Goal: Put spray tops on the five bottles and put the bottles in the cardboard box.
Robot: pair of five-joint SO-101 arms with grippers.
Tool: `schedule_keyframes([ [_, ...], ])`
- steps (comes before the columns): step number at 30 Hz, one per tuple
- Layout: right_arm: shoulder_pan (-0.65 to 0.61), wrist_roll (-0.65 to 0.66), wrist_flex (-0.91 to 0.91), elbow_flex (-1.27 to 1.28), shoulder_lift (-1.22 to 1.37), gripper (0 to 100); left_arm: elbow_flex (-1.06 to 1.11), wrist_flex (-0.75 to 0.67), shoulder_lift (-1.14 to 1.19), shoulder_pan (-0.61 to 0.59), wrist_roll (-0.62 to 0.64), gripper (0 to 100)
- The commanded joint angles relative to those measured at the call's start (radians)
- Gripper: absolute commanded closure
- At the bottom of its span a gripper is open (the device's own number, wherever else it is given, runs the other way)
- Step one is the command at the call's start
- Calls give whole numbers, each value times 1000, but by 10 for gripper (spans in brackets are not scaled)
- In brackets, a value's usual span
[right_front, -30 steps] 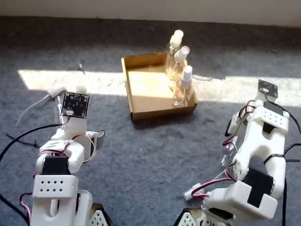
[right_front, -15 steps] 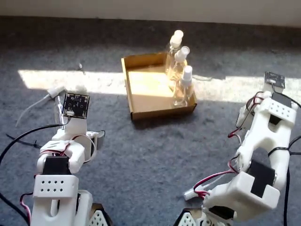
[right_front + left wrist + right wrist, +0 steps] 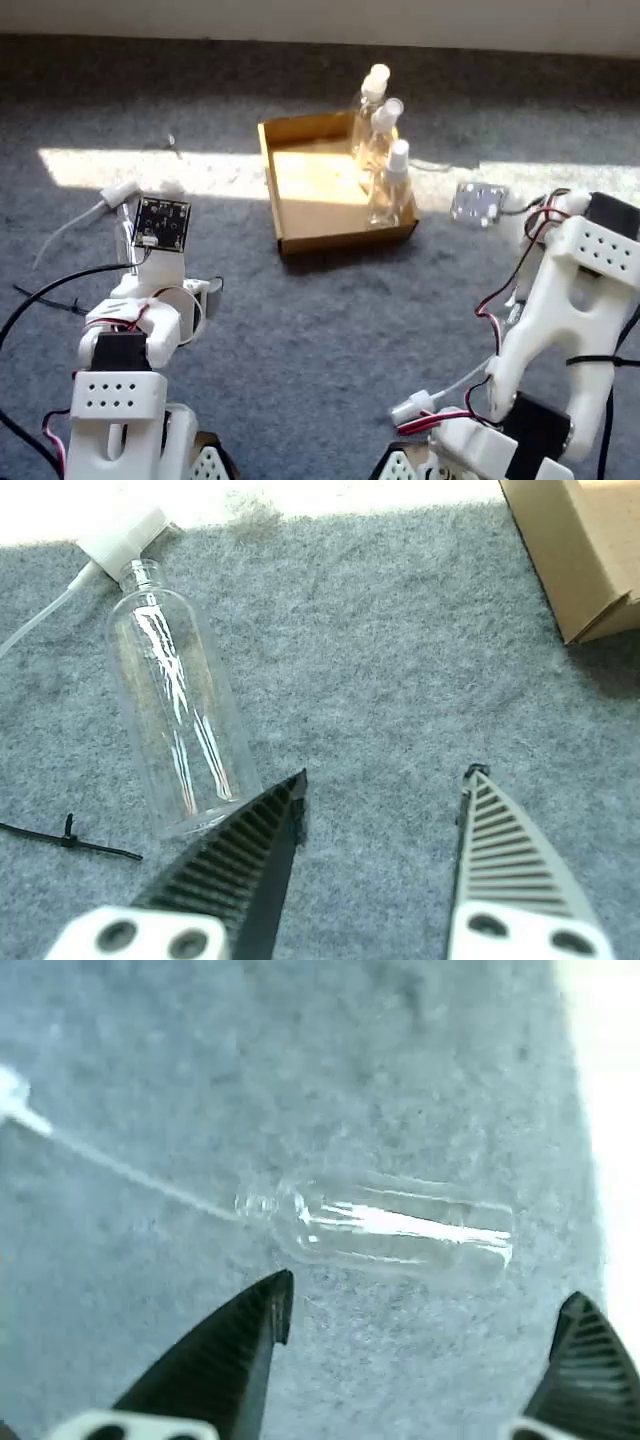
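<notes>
Cardboard box (image 3: 345,238) held three capped bottles (image 3: 388,190) upright in the high view. Left wrist view: left tool (image 3: 385,776) gaped open beside a lying uncapped bottle (image 3: 180,710). Right wrist view: right tool (image 3: 429,1292) stood open above another bare bottle (image 3: 390,1225)

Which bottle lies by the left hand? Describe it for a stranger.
From the cardboard box, look to the left arm. A clear bottle lies flat beside its open hand. Unlike the three bottles standing in the box, it is uncapped.
</notes>
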Motion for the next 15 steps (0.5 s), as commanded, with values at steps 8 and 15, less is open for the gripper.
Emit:
schedule_keyframes([
  [8,147,516,-455,162,137,650,-7,-17,-10,12,-6,765],
  [15,87,552,-460,177,177,649,-7,-17,-10,12,-6,765],
])
